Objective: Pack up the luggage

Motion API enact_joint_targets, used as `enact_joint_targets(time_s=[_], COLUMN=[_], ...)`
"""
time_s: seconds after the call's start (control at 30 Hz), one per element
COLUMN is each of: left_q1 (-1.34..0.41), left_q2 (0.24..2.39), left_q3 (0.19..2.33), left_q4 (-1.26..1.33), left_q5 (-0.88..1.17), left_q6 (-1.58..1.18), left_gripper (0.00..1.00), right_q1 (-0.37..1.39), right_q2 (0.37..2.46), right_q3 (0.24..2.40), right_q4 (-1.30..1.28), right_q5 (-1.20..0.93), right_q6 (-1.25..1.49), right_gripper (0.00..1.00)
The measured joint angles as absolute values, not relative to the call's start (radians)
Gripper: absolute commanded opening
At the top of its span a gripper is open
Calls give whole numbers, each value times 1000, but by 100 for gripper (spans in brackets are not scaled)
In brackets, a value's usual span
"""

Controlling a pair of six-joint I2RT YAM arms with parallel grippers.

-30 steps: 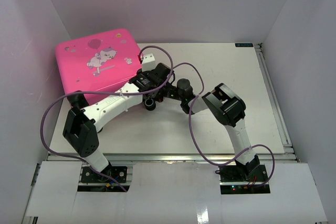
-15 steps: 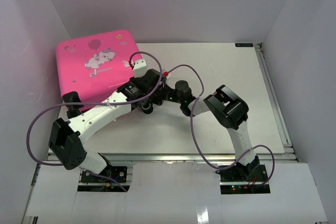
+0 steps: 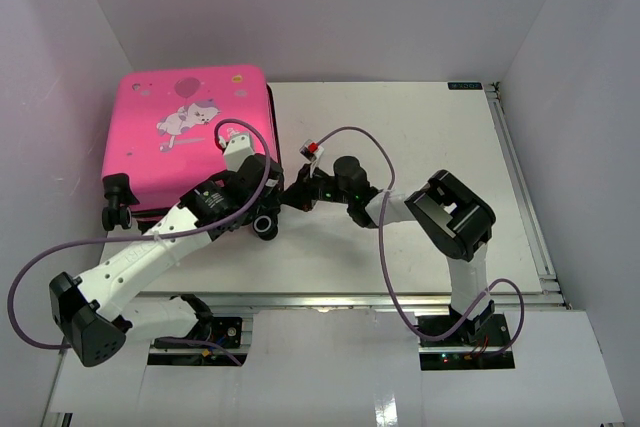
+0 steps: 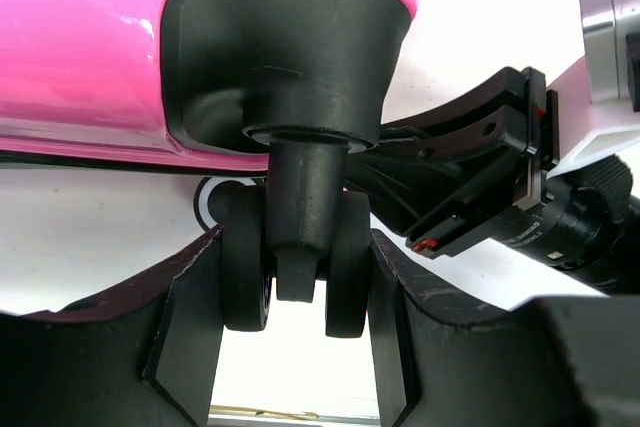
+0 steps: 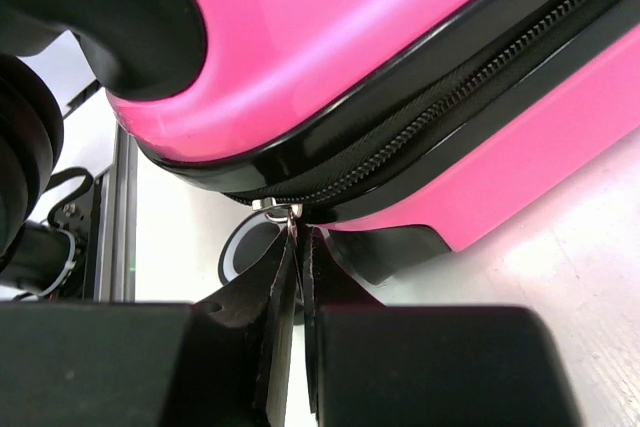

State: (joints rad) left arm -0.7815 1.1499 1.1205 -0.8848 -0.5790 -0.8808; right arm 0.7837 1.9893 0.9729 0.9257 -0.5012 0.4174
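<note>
The pink luggage (image 3: 190, 137) lies flat, right in front of both grippers. The left gripper (image 4: 292, 262) squeezes a black wheel (image 4: 245, 267). The right gripper (image 5: 297, 242) pinches the tiny zipper pull (image 5: 290, 211). If it tugs crooked, the pull may slip out, or the case may twist off the wheel hold.

Our arms stretch forward-left, wrists nearly meeting; left claw (image 4: 295, 282) grips a wheel (image 4: 246, 265) between half-spread jaws, right claw (image 5: 297, 252) pinches tight on the zipper pull (image 5: 291, 215).

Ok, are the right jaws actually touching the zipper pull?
Touching. The right wrist view shows the right gripper shut on the zipper pull of the luggage, tab pinched between the jaws.
</note>
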Motion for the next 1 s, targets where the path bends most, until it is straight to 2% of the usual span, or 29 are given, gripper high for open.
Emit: enact_joint_targets(time_s=[0.33, 0.5, 0.77, 1.0], left_q1=[-781, -785, -789, -785], left_q2=[1089, 1054, 1048, 976], left_q3=[1079, 1056, 1054, 1033], left_q4=[-887, -922, -938, -950], left_q5=[-587, -581, -568, -558], left_q6=[-888, -891, -869, -827], left_gripper=[0, 0, 0, 0], right_q1=[751, 681, 681, 646], right_q2=[2015, 1997, 1921, 2034], right_q3=[1101, 1070, 995, 1179], right_q4=[744, 756, 753, 686], right_q5=[-661, -634, -573, -567], right_q6=[401, 389, 354, 349], right_gripper=[8, 8, 8, 8])
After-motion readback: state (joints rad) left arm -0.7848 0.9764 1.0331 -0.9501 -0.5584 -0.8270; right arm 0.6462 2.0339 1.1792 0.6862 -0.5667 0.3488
